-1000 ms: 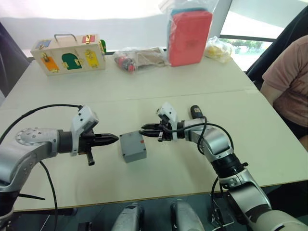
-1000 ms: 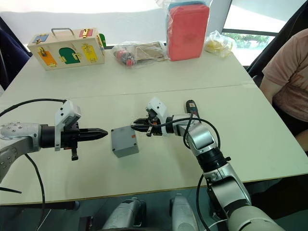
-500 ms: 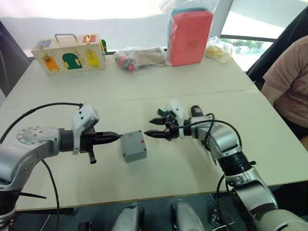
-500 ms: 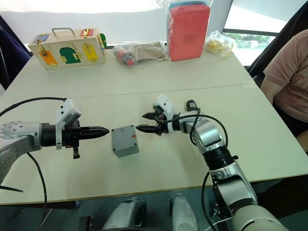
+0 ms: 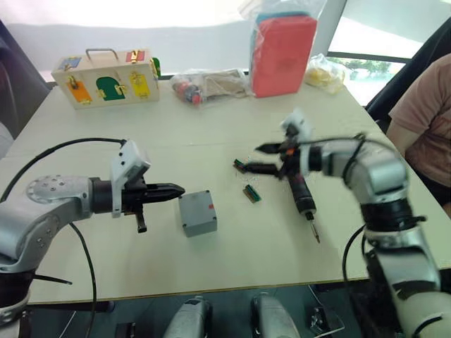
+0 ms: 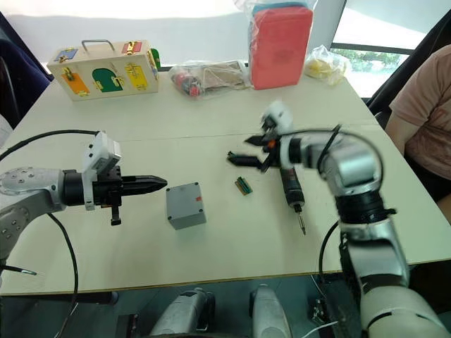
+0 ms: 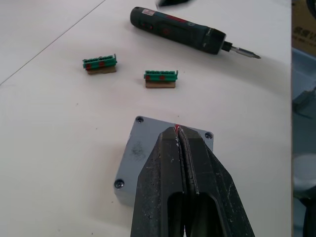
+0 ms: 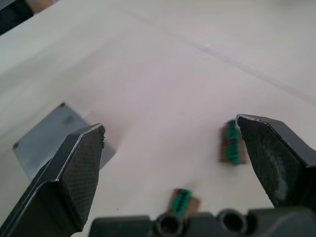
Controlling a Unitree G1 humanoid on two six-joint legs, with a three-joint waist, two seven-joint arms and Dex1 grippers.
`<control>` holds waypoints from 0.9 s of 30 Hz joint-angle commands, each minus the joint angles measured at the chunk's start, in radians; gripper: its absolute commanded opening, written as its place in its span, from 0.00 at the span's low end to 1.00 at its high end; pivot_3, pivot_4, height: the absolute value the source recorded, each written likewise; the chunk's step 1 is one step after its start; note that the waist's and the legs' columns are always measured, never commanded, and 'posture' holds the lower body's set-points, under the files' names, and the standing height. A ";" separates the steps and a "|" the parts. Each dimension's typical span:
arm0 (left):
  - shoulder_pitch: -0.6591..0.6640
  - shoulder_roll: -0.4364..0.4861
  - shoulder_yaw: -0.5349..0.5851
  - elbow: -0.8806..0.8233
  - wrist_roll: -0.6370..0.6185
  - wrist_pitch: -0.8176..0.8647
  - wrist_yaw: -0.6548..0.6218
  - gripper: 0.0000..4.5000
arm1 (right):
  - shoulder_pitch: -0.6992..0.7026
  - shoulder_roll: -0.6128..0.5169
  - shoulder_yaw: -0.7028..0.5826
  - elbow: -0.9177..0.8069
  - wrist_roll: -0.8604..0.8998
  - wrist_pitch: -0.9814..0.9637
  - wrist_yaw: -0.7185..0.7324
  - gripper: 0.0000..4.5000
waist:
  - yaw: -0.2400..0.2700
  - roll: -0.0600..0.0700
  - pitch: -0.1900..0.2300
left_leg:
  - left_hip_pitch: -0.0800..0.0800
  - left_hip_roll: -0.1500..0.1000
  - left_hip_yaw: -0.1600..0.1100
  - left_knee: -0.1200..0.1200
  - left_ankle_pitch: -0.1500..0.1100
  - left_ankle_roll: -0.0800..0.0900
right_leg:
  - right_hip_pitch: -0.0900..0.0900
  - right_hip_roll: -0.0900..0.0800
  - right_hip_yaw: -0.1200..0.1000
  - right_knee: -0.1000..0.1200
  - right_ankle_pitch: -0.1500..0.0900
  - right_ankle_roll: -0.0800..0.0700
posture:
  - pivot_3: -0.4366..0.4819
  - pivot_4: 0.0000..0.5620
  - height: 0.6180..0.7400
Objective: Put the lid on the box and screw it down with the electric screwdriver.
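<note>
From the head, the box [image 5: 197, 213] with its lid on sits on the table [image 5: 211, 127] just beside the left tool [image 5: 176, 190], whose fingers are pressed together. The electric screwdriver [image 5: 303, 201] lies below the spread right tool [image 5: 262, 158].

Left wrist: shut fingers over the box.

Right wrist: spread fingers above green connectors [image 8: 231, 143].

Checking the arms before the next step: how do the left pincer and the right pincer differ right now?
The left pincer is shut, its fingers pressed together; the right pincer is open wide. The left pincer points at the box from close by, while the right pincer hangs farther off, by the electric screwdriver and green connectors. Both hold nothing.
</note>
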 commanded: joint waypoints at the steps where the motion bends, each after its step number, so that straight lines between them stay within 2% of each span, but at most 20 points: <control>1: -0.069 0.008 -0.022 -0.024 0.000 -0.038 -0.040 0.00 | -0.160 -0.175 0.113 0.125 -0.031 0.230 0.042 1.00 | 0.003 0.001 0.001 | 0.000 0.000 0.000 0.001 0.000 0.000 | 0.000 -0.001 0.000 0.000 0.000 0.000 | 0.48 0.27 1.00; 3: -0.094 -0.002 -0.047 -0.026 0.008 -0.053 -0.055 0.00 | -0.205 -0.280 0.258 0.157 -0.041 0.292 0.121 1.00 | 0.006 0.001 0.001 | -0.001 -0.001 0.001 0.001 -0.001 0.001 | 0.001 -0.002 0.000 -0.001 0.000 0.000 | 0.48 0.27 1.00; 5: -0.107 -0.007 -0.069 -0.029 0.016 -0.064 -0.064 0.00 | -0.229 -0.340 0.365 0.174 -0.048 0.311 0.182 1.00 | 0.001 0.001 0.001 | -0.001 -0.001 0.001 0.001 -0.002 0.003 | 0.002 -0.002 0.000 -0.003 0.000 0.000 | 0.48 0.27 1.00; 6: -0.110 -0.007 -0.085 -0.031 0.027 -0.074 -0.072 0.00 | -0.245 -0.351 0.405 0.194 -0.046 0.338 0.199 1.00 | -0.001 0.001 0.001 | 0.000 -0.001 0.001 0.001 -0.004 0.007 | 0.002 -0.001 0.000 -0.003 0.000 0.000 | 0.48 0.27 1.00; 11: -0.105 -0.021 -0.155 -0.035 0.082 -0.127 -0.090 0.00 | -0.328 -0.321 0.571 0.355 -0.060 0.430 0.246 1.00 | -0.013 0.002 0.001 | 0.000 0.000 0.004 0.000 -0.003 0.005 | -0.001 0.000 0.002 -0.002 0.000 0.000 | 0.48 0.27 1.00; 18: -0.056 -0.049 -0.154 -0.076 0.081 -0.121 -0.062 0.00 | -0.383 -0.237 0.649 0.486 -0.067 0.474 0.231 1.00 | 0.000 0.002 0.001 | -0.001 0.000 0.004 0.001 -0.003 0.004 | -0.001 -0.001 0.001 -0.002 0.000 0.000 | 0.48 0.27 1.00; 27: -0.001 -0.082 -0.132 -0.122 0.063 -0.094 0.006 0.00 | -0.329 -0.183 0.692 0.511 -0.103 0.436 0.165 1.00 | 0.001 0.002 0.001 | -0.001 -0.001 0.003 0.001 -0.002 0.003 | -0.001 -0.001 0.001 -0.001 0.000 0.000 | 0.48 0.27 1.00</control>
